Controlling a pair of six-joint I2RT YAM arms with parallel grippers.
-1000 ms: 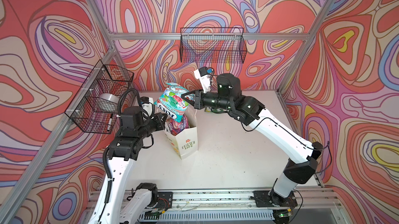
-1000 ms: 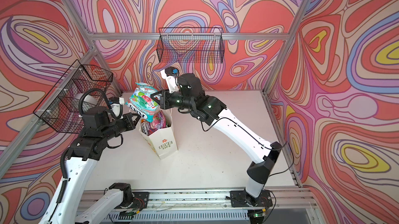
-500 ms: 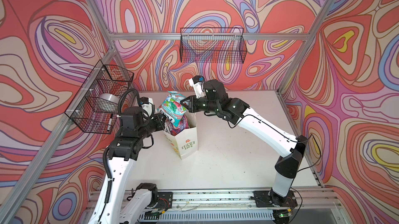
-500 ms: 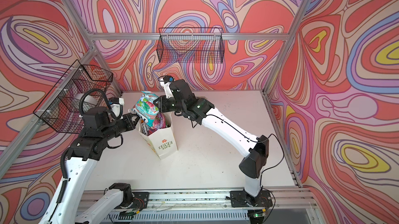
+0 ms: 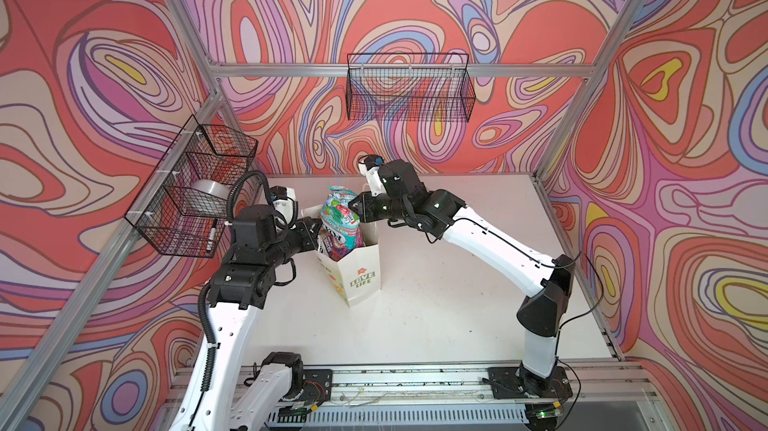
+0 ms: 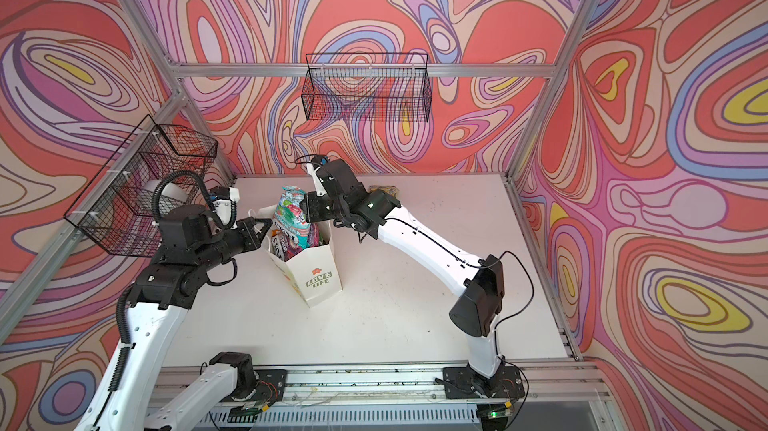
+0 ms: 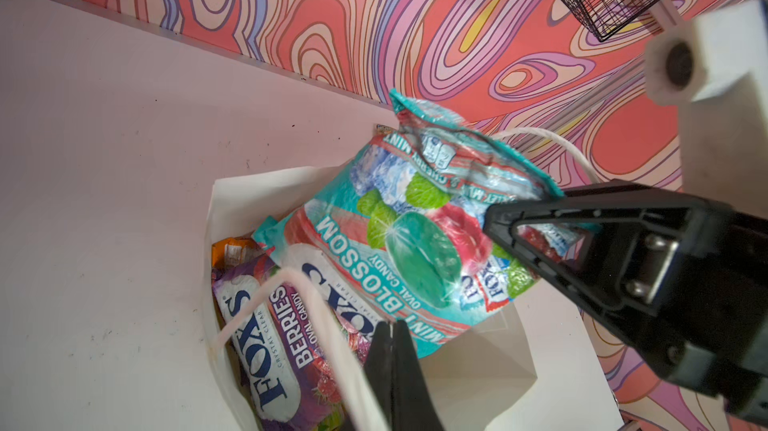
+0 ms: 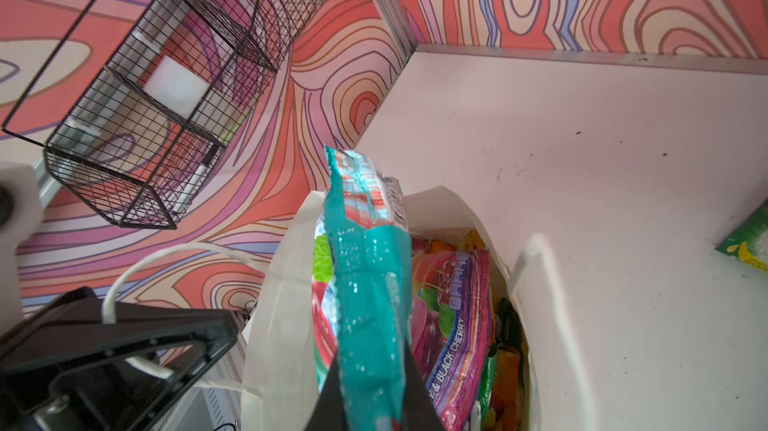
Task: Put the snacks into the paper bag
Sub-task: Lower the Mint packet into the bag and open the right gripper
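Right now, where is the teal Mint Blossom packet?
The teal Mint Blossom packet stands left of centre in both top views, its lower part inside the white paper bag, its upper edge pinched by the right gripper.

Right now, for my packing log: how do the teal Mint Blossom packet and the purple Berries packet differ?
The teal Mint Blossom packet juts out of the paper bag, pinched by the right gripper; the purple Berries packet lies inside, ungripped. Both are glossy FOX'S packets.

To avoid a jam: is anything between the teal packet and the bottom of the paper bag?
Yes. The purple packet and others already in the paper bag crowd the space under the teal packet; the bag's mouth is open.
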